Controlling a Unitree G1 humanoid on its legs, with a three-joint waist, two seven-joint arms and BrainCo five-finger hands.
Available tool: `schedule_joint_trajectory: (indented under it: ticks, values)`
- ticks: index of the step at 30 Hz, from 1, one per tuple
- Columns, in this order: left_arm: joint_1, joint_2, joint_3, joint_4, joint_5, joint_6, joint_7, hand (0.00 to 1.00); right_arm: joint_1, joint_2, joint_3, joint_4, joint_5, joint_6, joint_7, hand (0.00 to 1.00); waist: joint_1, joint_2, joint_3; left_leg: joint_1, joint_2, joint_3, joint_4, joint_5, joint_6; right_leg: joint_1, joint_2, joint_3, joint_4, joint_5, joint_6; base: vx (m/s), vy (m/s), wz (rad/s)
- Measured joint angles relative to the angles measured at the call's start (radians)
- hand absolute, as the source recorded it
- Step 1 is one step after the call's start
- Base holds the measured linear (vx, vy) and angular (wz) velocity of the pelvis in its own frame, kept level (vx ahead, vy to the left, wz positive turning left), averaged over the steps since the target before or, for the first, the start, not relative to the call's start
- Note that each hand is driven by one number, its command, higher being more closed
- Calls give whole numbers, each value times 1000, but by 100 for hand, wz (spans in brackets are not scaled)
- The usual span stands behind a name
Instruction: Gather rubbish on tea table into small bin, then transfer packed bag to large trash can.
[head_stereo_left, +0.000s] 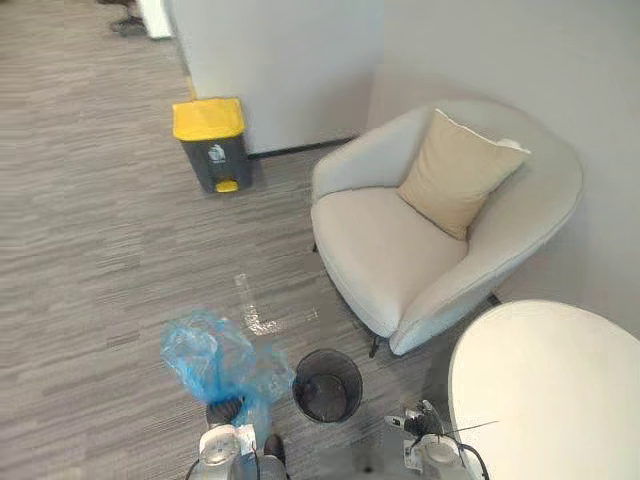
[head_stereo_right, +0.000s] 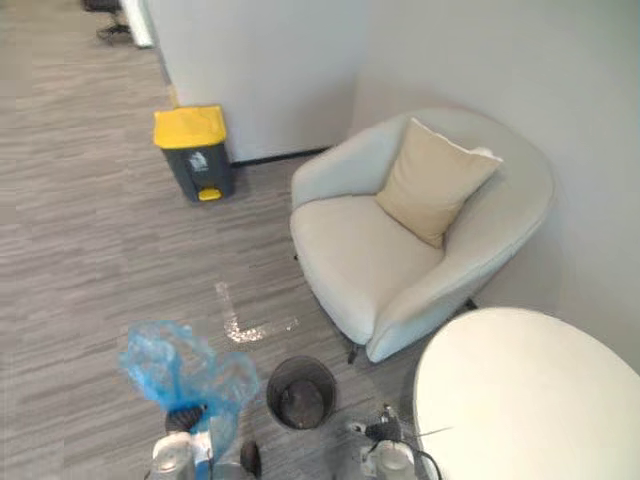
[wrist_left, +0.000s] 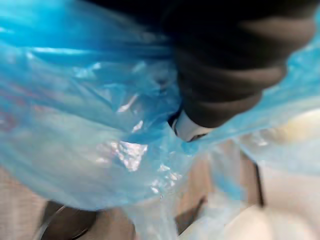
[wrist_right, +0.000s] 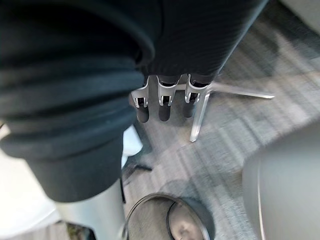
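A crumpled blue plastic bag (head_stereo_left: 215, 358) hangs off the floor at my left hand (head_stereo_left: 225, 411), bunched against the hand's dark cover (wrist_left: 225, 75). The bag wraps the front of that hand and hides how it is held. Just right of it the small black mesh bin (head_stereo_left: 327, 385) stands on the carpet without a liner. Its rim (wrist_right: 150, 210) lies below my right hand (wrist_right: 160, 102), which hangs with straight fingers and holds nothing. The large grey trash can with a yellow lid (head_stereo_left: 212, 142) stands far ahead by the white wall, lid down.
A pale armchair (head_stereo_left: 400, 260) with a beige cushion (head_stereo_left: 458, 170) stands ahead on the right. The round white tea table (head_stereo_left: 550, 390) is at the lower right, its top bare. Tape marks (head_stereo_left: 255, 315) lie on the grey carpet between me and the trash can.
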Motion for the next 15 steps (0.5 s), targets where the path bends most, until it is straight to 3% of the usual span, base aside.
schedule_joint_trajectory:
  ticks: [3,4,5,7,8,9,11,12,13,14,15]
  values:
    - [11,-24,-10,2,-11,0,3,100,-41,-15,0,-15,12,-3,-7,0,39,45,-4,-51,37,2,11,27,-26,38,44,-24,-160,-13,-22,-133,-145,-9]
    - [7,-37,-33,16,-18,1,6,100,-47,-23,0,-29,34,-2,-11,0,36,81,7,-72,50,-22,6,51,-31,41,58,-54,-186,-7,-50,-254,-121,46]
    - [7,-37,-64,16,-19,1,5,100,-37,-25,1,-37,38,-1,-18,0,26,101,10,-80,55,-53,-12,78,-38,36,68,-85,-178,-6,-54,-270,-122,61]
    - [10,-40,-71,16,-21,1,4,100,-14,-25,6,-37,39,3,-25,0,25,117,8,-80,55,-78,-56,96,-38,13,72,-124,-151,-15,-70,-232,-92,55]
    - [17,-42,-70,17,-26,2,2,100,-10,-25,4,-36,38,10,-28,0,18,126,1,-85,54,-73,-88,58,-47,8,67,-153,-158,-7,-85,-205,-59,57]
    - [18,-42,-70,17,-26,3,1,100,-10,-16,1,-36,38,11,-30,0,15,110,6,-83,50,-57,-94,35,-42,7,54,-163,-171,2,-94,-173,5,60]
    - [12,-36,-84,16,-26,3,-8,100,-5,-12,-4,-38,40,10,-40,0,12,73,22,-113,34,32,144,12,2,6,-16,-217,-180,26,-89,-157,22,67]
    - [13,-37,-89,16,-26,3,-10,100,2,-13,-4,-38,40,10,-42,0,9,72,21,-114,36,43,205,-16,-2,6,-25,-232,-181,29,-85,-117,2,77]
    - [11,-38,-92,15,-25,2,-11,100,8,-13,-4,-38,40,10,-43,0,1,74,18,-111,39,52,264,-80,3,8,-38,-257,-184,33,-78,-109,139,94]
    - [2,-37,-91,15,-25,2,-13,100,14,-9,-10,-38,40,10,-42,0,-9,82,15,-95,53,64,302,-171,-17,11,-47,-297,-194,49,-62,-67,189,94]
    - [-1,-37,-91,15,-24,2,-15,100,21,-4,-22,-38,40,10,-43,0,-10,85,13,-91,65,84,301,-203,-16,9,-50,-313,-194,55,-54,-38,224,79]
